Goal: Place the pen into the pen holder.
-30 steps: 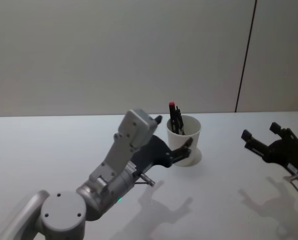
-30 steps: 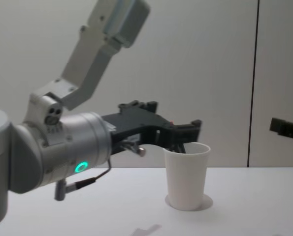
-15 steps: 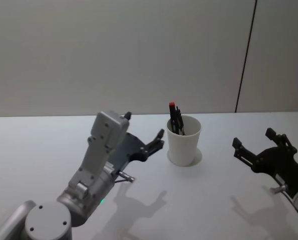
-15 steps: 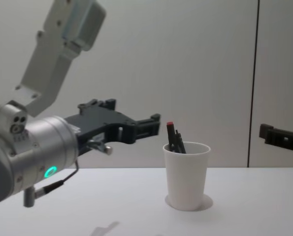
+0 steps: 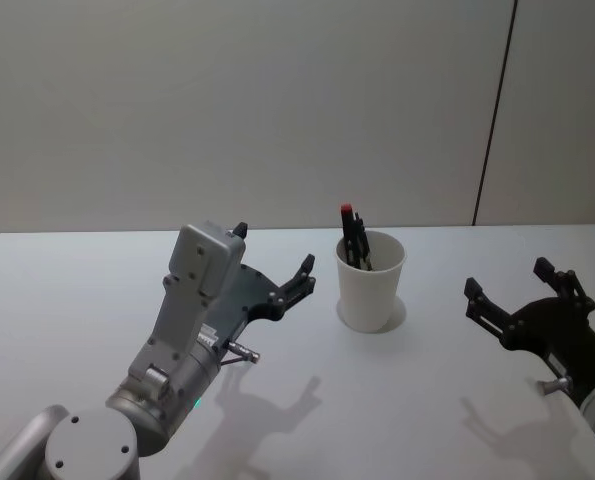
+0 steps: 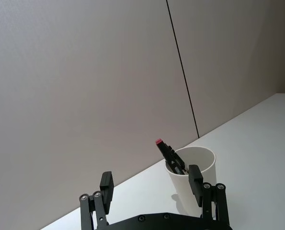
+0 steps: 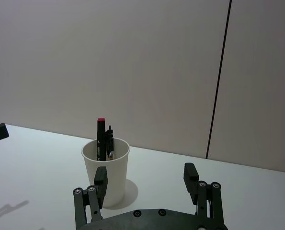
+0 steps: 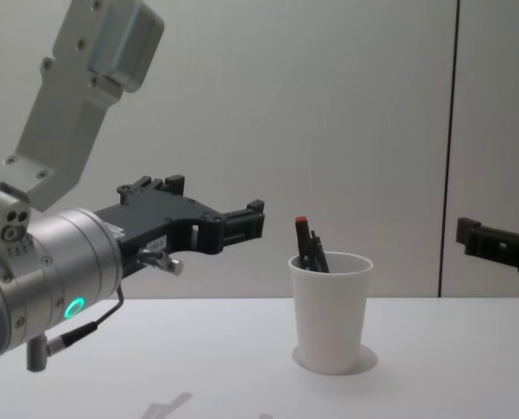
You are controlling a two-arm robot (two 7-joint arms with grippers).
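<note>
While pen (image 5: 351, 236) stands in pen holder (image 5: 369, 290) | left gripper (image 5: 273, 270), right gripper (image 5: 519, 292) fingers spread

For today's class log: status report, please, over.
Left gripper open, beside the pen holder. Right gripper open, apart. Pen in holder. Nothing in the way.

Plain white bench (image 5: 97, 290); on it, one white paper pen holder (image 5: 370, 287) standing upright toward the back, mid-width, its base flat on the surface

Both grippers (image 5: 273, 262) (image 5: 522, 287) spread, empty, raised
</note>
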